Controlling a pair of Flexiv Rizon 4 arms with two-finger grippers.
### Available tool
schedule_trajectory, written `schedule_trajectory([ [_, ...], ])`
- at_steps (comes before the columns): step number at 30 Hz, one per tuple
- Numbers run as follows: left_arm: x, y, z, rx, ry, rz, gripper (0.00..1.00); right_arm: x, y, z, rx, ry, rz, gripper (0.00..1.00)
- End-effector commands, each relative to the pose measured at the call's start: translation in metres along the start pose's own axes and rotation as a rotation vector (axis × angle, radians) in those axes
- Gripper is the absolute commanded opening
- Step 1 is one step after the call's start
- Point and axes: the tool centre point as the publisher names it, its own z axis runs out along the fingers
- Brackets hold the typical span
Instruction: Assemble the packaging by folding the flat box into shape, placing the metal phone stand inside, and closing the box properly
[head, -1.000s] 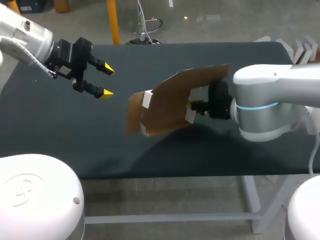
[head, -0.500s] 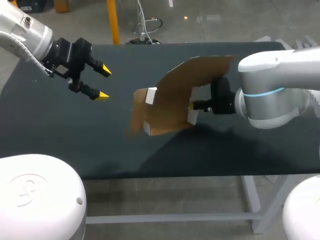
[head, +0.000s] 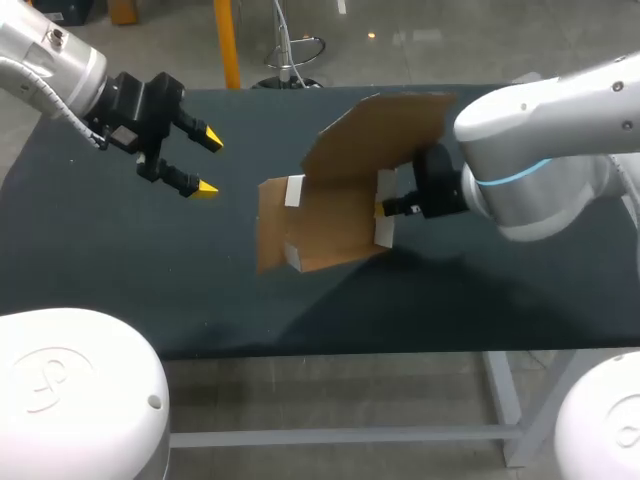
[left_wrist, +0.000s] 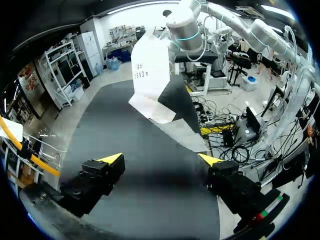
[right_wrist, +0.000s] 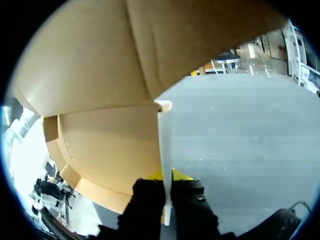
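Observation:
The partly folded box (head: 335, 205), brown inside with white flaps, hangs tilted above the middle of the dark table (head: 120, 270). My right gripper (head: 385, 209) is shut on the box's right side panel. In the right wrist view the two yellow tips (right_wrist: 166, 176) pinch a thin white edge of the box (right_wrist: 100, 140), whose brown panels fill the space ahead. My left gripper (head: 208, 163) is open and empty, hovering left of the box and apart from it. In the left wrist view the box (left_wrist: 150, 75) stands well ahead of the open gripper (left_wrist: 160, 159). No phone stand is in view.
Pale ridged pieces (head: 605, 100) sit at the table's far right corner. The table's front edge runs just below the box's shadow.
My right arm has turned the box in place, so its top flap stands higher and farther back. My left gripper has barely moved, still open.

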Motion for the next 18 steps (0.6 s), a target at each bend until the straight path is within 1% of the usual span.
schedule_trajectory([
  [1, -0.002, -0.001, 0.002, -0.016, 0.000, 0.028, 1.00, -0.004, 0.001, -0.002, 0.186, -0.013, 0.027, 0.00],
  [3, -0.002, -0.001, 0.003, -0.018, -0.007, 0.041, 1.00, -0.009, -0.001, -0.006, 0.225, -0.025, 0.067, 0.00],
  [4, -0.002, 0.000, 0.004, -0.025, -0.013, 0.046, 1.00, -0.011, -0.001, -0.006, 0.259, -0.061, 0.088, 0.00],
  [6, -0.001, 0.003, 0.004, -0.026, -0.018, 0.050, 1.00, -0.013, -0.003, -0.009, 0.290, -0.070, 0.122, 0.00],
  [8, 0.000, 0.007, 0.005, -0.045, -0.029, 0.049, 1.00, -0.014, -0.004, -0.012, 0.316, -0.106, 0.140, 0.00],
  [11, 0.001, 0.014, 0.007, -0.071, -0.028, 0.039, 1.00, -0.012, -0.008, -0.015, 0.353, -0.128, 0.162, 0.00],
  [18, 0.012, 0.030, 0.010, -0.118, -0.026, 0.038, 1.00, -0.005, -0.023, -0.019, 0.445, -0.167, 0.196, 0.00],
])
